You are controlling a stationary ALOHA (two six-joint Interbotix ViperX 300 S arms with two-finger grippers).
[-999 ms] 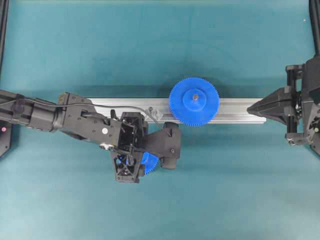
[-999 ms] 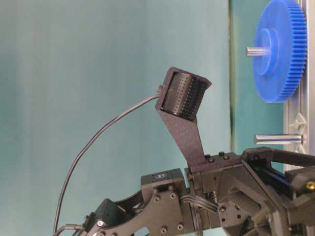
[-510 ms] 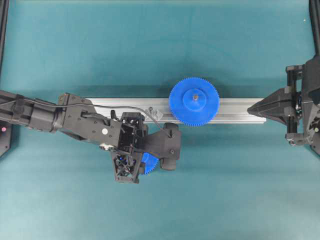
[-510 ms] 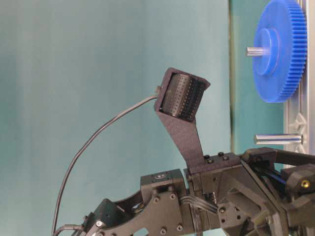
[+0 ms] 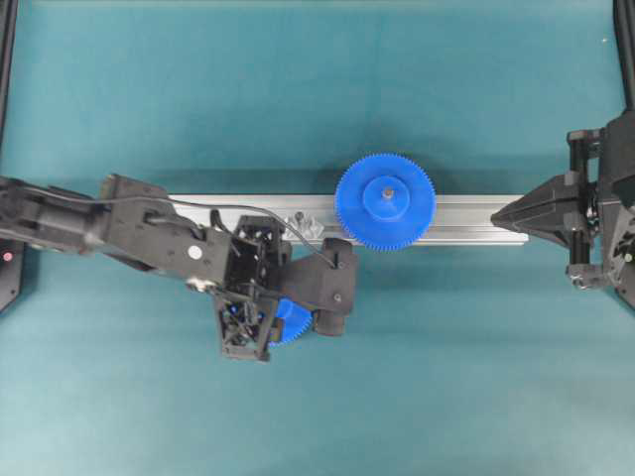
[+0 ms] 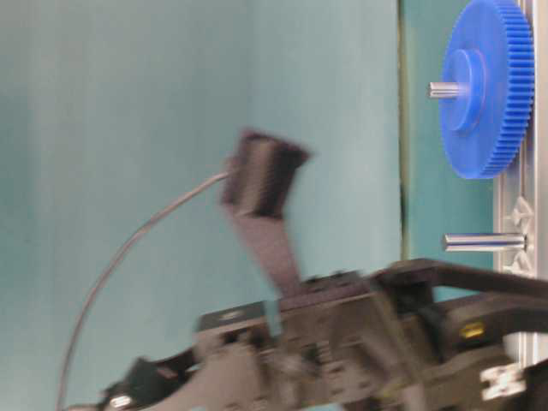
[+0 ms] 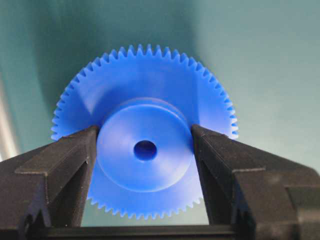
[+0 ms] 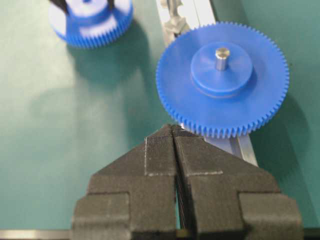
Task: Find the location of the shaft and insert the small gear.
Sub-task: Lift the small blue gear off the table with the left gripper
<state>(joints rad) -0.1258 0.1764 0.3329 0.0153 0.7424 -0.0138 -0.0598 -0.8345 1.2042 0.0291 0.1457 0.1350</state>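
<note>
Left wrist view, frame centre: small gear (image 7: 145, 150) clamped by its raised hub between left gripper (image 7: 145, 145) jaws, bore kept clear for free shaft (image 6: 484, 242) at right edge of table-level view, on rail (image 5: 466, 220); right gripper (image 8: 174, 145) jaws pressed together, parked.

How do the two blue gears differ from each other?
The small gear is narrower than the large gear. The small gear's centre hole is empty; the large gear has a grey pin through it. The small gear's hub sits between the left tool's fingers; the large gear sits on the rail. Both are blue, toothed, with raised round hubs.
</note>
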